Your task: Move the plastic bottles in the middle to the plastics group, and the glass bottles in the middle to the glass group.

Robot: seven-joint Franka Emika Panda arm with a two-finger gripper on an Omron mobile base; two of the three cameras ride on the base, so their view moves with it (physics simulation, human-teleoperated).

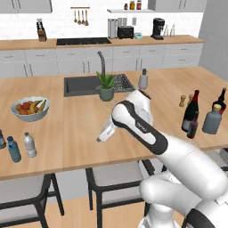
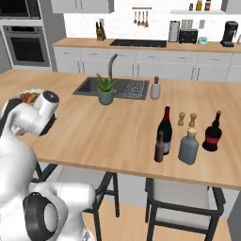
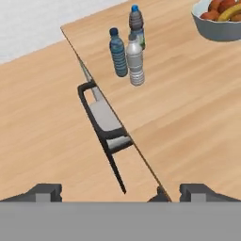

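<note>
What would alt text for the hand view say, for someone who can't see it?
Three small bottles stand together near the wooden counter's edge: a clear water bottle, a blue-tinted bottle and a greyish clear bottle behind. A fruit bowl sits nearby, a stool below, and the open gripper hangs well short.

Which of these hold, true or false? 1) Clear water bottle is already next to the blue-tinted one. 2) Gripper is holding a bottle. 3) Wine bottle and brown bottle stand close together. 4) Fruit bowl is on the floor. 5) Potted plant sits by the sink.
1) True: the clear water bottle stands right beside the blue-tinted bottle.
2) False: the gripper is open and holds nothing.
3) True: the wine bottle and brown bottle stand side by side.
4) False: the fruit bowl is on the island counter.
5) True: the potted plant sits at the sink edge.
</note>
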